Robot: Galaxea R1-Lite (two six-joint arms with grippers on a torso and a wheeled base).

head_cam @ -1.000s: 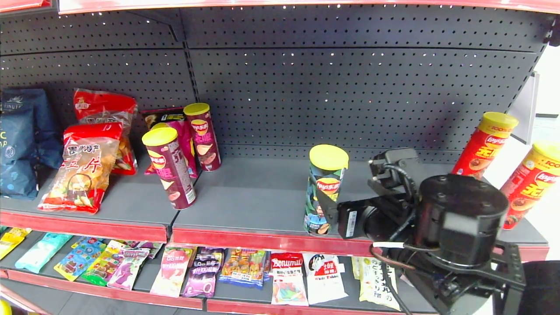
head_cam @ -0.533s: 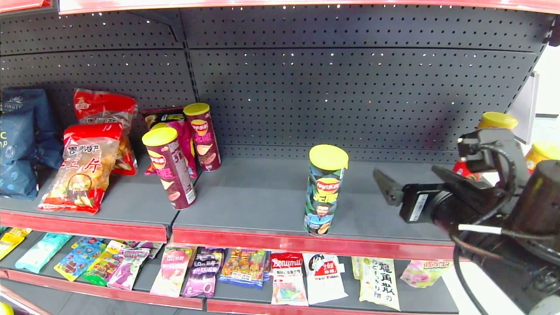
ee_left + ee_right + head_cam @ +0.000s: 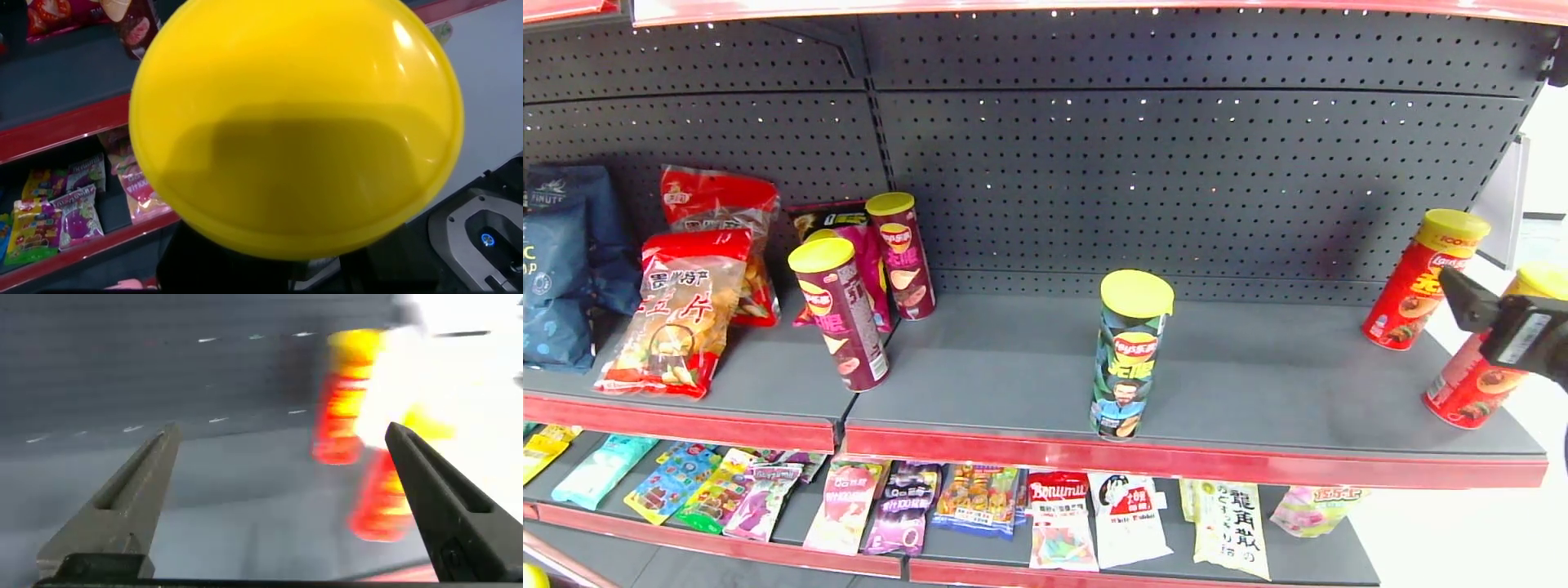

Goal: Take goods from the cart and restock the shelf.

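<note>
Grey wedge-shaped fingers (image 3: 131, 498) of the right gripper (image 3: 282, 433) stand spread wide apart. The gripper hangs level with the dark grey metal shelf board with a red front lip (image 3: 1176, 461), at that board's right end.

Just behind the gripper, as seen from the head, a red cylindrical chip can with a yellow lid (image 3: 1474, 392) stands near the front right corner. A second red can of the same kind (image 3: 1421, 282) stands upright farther back, toward the pegboard wall. The two cans are apart.

Well to the left, at the front edge near the middle of the board, a blue-green patterned chip can with a yellow lid (image 3: 1129, 359) stands upright and alone.

At the joint with the adjoining left board stand two maroon chip cans with yellow lids, one toward the front (image 3: 840, 314) and one at the back (image 3: 903, 253). Beside them lie red snack bags (image 3: 682, 314) and, at the far left end, dark blue bags (image 3: 564, 261).

The lower shelf board (image 3: 727, 545) carries a row of flat coloured sachets (image 3: 980, 506) along its front edge.

Close before the left wrist camera sits a round yellow plastic lid (image 3: 294, 122). The left gripper holds it or the can it tops.
</note>
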